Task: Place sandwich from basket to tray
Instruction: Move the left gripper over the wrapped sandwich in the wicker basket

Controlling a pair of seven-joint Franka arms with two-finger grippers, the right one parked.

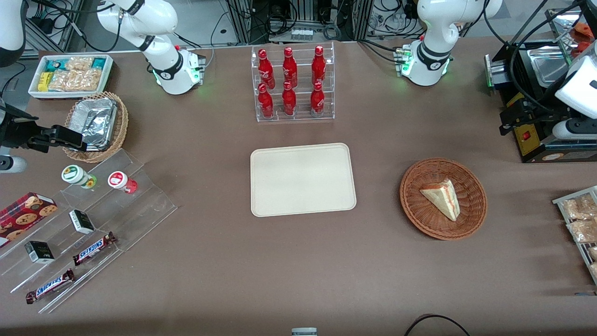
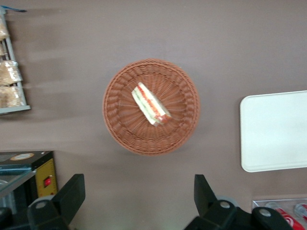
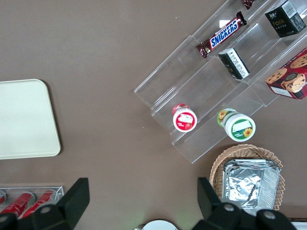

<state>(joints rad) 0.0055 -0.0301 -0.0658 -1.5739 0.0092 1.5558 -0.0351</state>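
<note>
The sandwich (image 1: 442, 198) is a pale wrapped wedge with red and green filling. It lies in the round reddish-brown basket (image 1: 419, 219), toward the working arm's end of the table. The cream tray (image 1: 302, 179) lies flat and bare at the table's middle, beside the basket. My left gripper (image 1: 508, 120) hangs high above the table, farther from the front camera than the basket, near a black machine. In the left wrist view the gripper (image 2: 138, 184) is open and holds nothing. That view also shows the sandwich (image 2: 150, 104), the basket (image 2: 120, 129) and the tray (image 2: 273, 129).
A clear rack of red bottles (image 1: 291, 84) stands farther back than the tray. A black machine (image 1: 536, 93) and a wire rack of bagged snacks (image 1: 578, 224) sit at the working arm's end. Clear steps with snacks (image 1: 93, 219) and a foil-lined wicker basket (image 1: 95, 126) lie at the parked arm's end.
</note>
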